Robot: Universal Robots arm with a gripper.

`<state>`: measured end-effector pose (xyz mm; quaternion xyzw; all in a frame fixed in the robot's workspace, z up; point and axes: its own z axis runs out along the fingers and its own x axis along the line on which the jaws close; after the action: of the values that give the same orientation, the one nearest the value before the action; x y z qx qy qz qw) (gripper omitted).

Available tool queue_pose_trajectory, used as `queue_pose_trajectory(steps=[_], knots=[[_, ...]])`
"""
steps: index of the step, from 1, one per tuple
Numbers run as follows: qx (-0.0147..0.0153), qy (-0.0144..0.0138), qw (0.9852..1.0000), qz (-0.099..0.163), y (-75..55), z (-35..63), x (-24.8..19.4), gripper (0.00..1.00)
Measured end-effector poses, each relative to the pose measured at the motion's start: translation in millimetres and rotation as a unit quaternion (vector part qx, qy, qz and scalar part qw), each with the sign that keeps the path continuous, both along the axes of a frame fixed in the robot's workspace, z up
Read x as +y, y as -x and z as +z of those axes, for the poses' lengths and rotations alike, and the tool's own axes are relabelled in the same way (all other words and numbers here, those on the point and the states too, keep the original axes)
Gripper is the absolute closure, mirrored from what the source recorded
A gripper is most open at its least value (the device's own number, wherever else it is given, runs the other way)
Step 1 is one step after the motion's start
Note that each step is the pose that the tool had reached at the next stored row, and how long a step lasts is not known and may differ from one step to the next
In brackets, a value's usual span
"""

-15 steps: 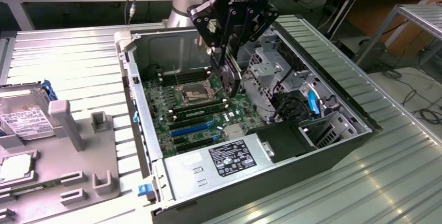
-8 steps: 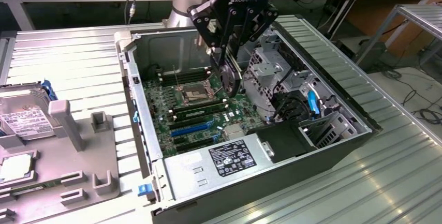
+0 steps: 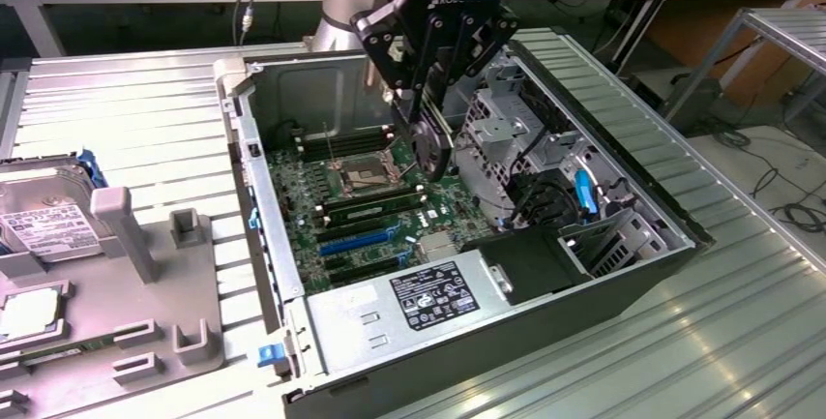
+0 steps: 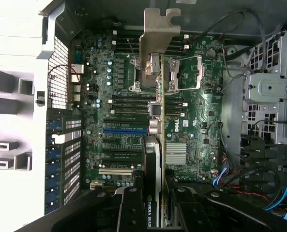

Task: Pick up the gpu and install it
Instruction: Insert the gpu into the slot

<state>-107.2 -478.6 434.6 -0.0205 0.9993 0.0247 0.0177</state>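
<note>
My gripper hangs over the open computer case and is shut on the gpu, a thin dark card held on edge above the green motherboard. In the wrist view the gpu runs edge-on from my gripper outward, and its silver bracket is at the far end. The card floats above the board, apart from it, over the CPU socket and beside the blue expansion slot. Black fingers flank the card on both sides.
A power supply with a black label fills the case's near end. A drive cage and cables stand on the exterior view's right. Outside the case, on the exterior view's left, a grey fixture tray carries a hard drive.
</note>
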Motion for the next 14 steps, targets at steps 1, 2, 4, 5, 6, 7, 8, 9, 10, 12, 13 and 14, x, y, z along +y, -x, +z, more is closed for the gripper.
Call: queue_pose_trajectory(steps=[1, 2, 4, 5, 6, 7, 8, 9, 10, 12, 13, 14], knots=[[0.0000, 0.0000, 1.0000, 0.002, 0.0, 0.0, 0.0, 0.73], [0.0000, 0.0000, 1.0000, 0.004, 0.0, 0.0, 0.0, 0.73], [0.0000, 0.0000, 1.0000, 0.008, 0.0, 0.0, 0.0, 0.73], [0.0000, 0.0000, 0.9999, 0.015, 0.0, 0.0, 0.0, 0.73], [0.0000, 0.0000, 0.9998, 0.018, 0.0, 0.0, 0.0, 0.73], [0.0000, 0.0000, 0.9998, 0.020, 0.0, 0.0, 0.0, 0.73], [0.0000, 0.0000, 0.9998, 0.022, 0.0, 0.0, 0.0, 0.73], [0.0000, 0.0000, 0.9997, 0.024, 0.0, 0.0, 0.0, 0.73], [0.0000, 0.0000, 0.9997, 0.026, 0.0, 0.0, 0.0, 0.73], [0.0000, 0.0000, 0.9996, 0.030, 0.0, 0.0, 0.0, 0.73], [0.0000, 0.0000, 0.9995, 0.031, 0.0, 0.0, 0.0, 0.73], [0.0000, 0.0000, 0.9995, 0.033, 0.0, 0.0, 0.0, 0.73]])
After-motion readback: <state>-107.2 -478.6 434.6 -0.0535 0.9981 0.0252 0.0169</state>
